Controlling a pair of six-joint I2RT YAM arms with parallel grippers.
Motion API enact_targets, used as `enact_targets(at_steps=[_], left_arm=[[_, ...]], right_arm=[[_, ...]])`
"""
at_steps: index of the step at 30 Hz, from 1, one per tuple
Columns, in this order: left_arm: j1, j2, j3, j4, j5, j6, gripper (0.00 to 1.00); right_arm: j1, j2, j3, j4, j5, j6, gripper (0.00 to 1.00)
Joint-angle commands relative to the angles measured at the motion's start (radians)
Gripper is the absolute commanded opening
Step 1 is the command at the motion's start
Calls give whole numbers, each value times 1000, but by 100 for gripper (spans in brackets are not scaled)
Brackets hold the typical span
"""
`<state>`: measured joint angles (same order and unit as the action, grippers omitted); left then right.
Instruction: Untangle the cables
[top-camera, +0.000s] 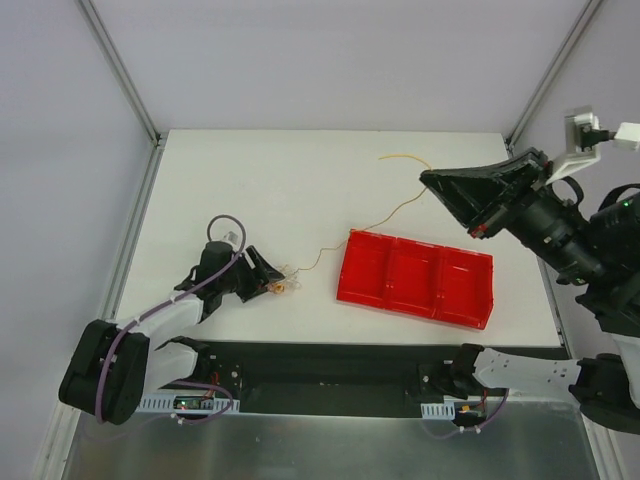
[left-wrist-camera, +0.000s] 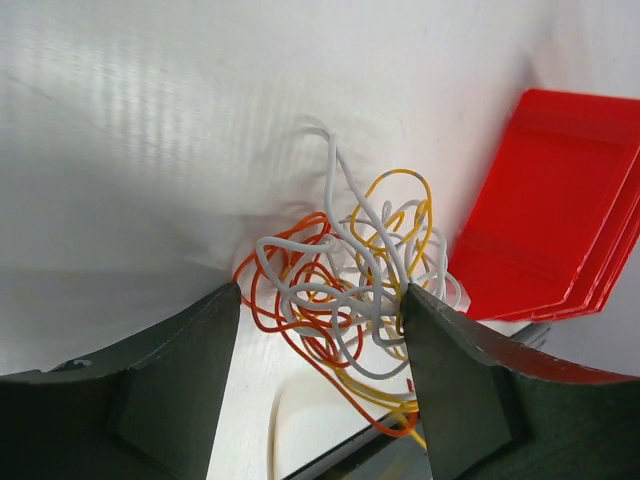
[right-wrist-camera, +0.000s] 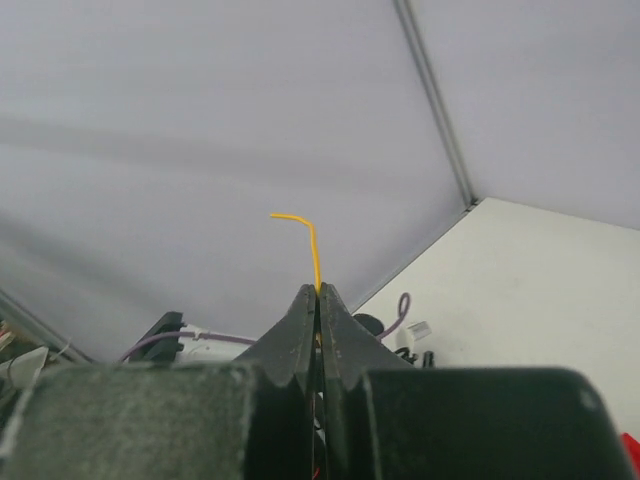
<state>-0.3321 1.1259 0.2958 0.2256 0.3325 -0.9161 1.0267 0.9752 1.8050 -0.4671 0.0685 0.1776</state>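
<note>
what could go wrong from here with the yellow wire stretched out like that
1. The right gripper is shut on the yellow strand close to its end. Only a short tip pokes past the fingers, so it could slip free under tension.
2. White and orange loops are wound through the tangle between the left gripper fingers. Pulling harder may cinch the knot.
3. The strand passes near a corner of the red tray and might catch there.

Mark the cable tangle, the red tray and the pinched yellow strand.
cable tangle (left-wrist-camera: 350, 290), left wrist view, knotted middle.
red tray (top-camera: 412, 275), top external view, middle floor.
yellow strand (right-wrist-camera: 314, 255), right wrist view, upright stub.
</note>
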Motion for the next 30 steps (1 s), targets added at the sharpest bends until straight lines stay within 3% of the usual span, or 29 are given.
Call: enact_targets(at_steps=[1, 7, 14, 22, 24, 27, 29, 30], left_arm=[[56, -73, -49, -69, -79, 49, 65], [172, -167, -43, -163, -55, 106, 64], [197, -285, -24, -221, -52, 122, 66], [220, -310, 19, -315, -79, 132, 72], [225, -304, 29, -281, 4, 161, 79], [206, -261, 38, -111, 278, 195, 82], [144, -241, 77, -121, 290, 227, 83], [96, -235, 94, -147, 255, 235, 89]], right_arm=[[4, -4, 40, -41, 129, -84, 1], [4, -20, 119, -64, 162, -153, 1], [3, 3, 100, -48, 307, -266, 1], [3, 137, 387, -133, 333, -345, 1], [3, 105, 344, -84, 327, -355, 1], [3, 71, 248, -39, 321, -357, 1], [4, 59, 190, -28, 329, -352, 1], [4, 50, 157, -13, 338, -346, 1]])
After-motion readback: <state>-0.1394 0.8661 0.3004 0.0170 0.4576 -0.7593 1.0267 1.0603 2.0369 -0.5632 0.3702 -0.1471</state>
